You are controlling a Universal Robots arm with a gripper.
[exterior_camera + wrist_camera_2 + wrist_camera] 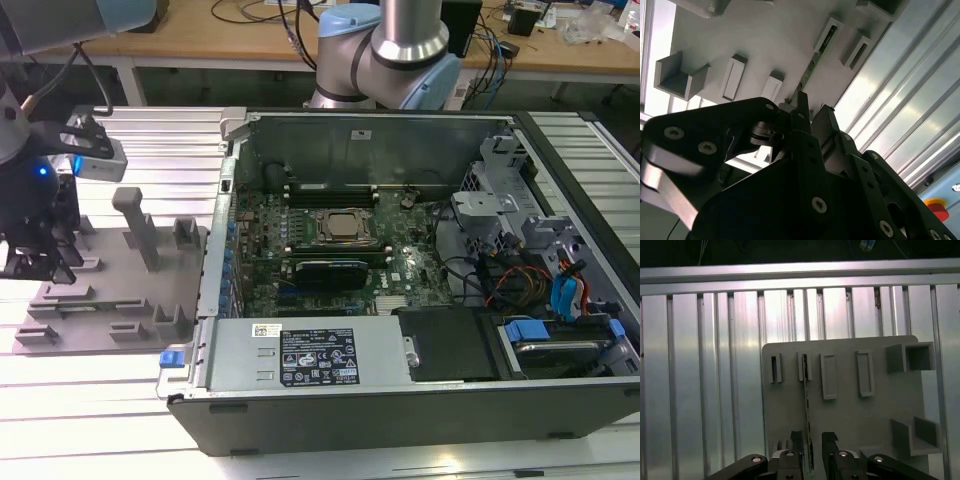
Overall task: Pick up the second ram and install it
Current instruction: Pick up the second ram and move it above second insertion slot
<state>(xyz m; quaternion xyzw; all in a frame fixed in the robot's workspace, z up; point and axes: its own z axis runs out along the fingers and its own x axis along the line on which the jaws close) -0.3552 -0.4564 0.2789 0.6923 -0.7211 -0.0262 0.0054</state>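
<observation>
The second ram is a thin green stick standing on edge in a slot of the grey holder tray, seen edge-on in both wrist views. My gripper is over the tray and still above the stick, its black fingers not yet down on either side. A small gap shows between the fingers, so the gripper stands open. In the second wrist view the ram runs away from the gripper. In the exterior view the gripper hangs over the tray at the exterior view's left.
An open computer case lies at the exterior view's right of the tray, with the motherboard and CPU socket exposed. Upright grey blocks stand on the tray. Ribbed aluminium table surrounds the tray.
</observation>
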